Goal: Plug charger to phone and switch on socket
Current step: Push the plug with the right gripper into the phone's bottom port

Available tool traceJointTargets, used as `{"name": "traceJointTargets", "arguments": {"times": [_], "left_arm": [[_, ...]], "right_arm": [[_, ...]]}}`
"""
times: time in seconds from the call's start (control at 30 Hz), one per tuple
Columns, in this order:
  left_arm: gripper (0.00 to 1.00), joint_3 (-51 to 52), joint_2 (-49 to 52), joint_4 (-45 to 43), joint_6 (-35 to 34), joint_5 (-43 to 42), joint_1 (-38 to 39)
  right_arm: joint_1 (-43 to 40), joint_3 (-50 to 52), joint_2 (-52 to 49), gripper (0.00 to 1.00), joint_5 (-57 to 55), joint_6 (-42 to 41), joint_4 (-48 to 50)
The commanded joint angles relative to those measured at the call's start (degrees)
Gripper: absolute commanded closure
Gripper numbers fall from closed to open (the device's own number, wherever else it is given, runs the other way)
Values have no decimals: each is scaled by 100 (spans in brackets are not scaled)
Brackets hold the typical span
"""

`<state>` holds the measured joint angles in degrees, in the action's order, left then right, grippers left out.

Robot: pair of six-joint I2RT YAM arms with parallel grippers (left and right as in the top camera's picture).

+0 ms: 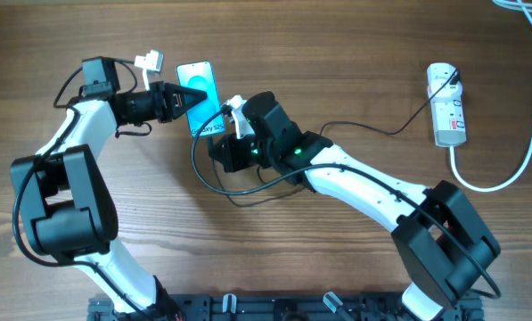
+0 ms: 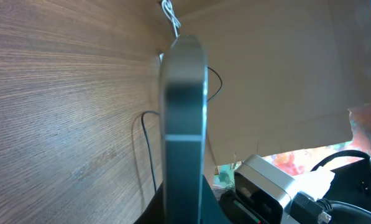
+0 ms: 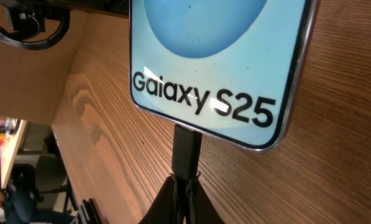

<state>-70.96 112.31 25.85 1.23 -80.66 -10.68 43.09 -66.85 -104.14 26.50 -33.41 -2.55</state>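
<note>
The left gripper (image 1: pixel 186 100) is clamped on the phone (image 1: pixel 199 87). The right gripper (image 3: pixel 186 191) pinches the charger (image 3: pixel 186 149) plug, its tip touching the phone's end just ahead.

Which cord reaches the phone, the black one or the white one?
The thin black cable: its plug reaches the phone's Galaxy end, while the thick white cord leaves the power strip away from the phone.
</note>
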Motion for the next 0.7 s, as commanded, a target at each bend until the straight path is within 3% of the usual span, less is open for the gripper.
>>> {"name": "traceJointTargets", "arguments": {"times": [0.0, 0.03, 0.1, 0.17, 0.33, 0.67], "left_arm": [[96, 173, -2, 155, 94, -179, 157], [96, 173, -2, 155, 94, -179, 157], [96, 173, -2, 155, 96, -179, 157], [96, 173, -2, 153, 96, -179, 157], [96, 173, -2, 153, 94, -179, 157], [96, 173, -2, 223, -173, -229, 160]], "right_arm": [[-140, -258, 46, 89, -595, 35, 323], [-140, -258, 66, 84, -573, 39, 195], [-149, -258, 227, 65, -483, 107, -219], [-149, -258, 452, 56, -439, 203, -507], [-90, -256, 835, 49, -350, 157, -1681], [590, -181, 380, 52, -1399, -426, -1589]]}}
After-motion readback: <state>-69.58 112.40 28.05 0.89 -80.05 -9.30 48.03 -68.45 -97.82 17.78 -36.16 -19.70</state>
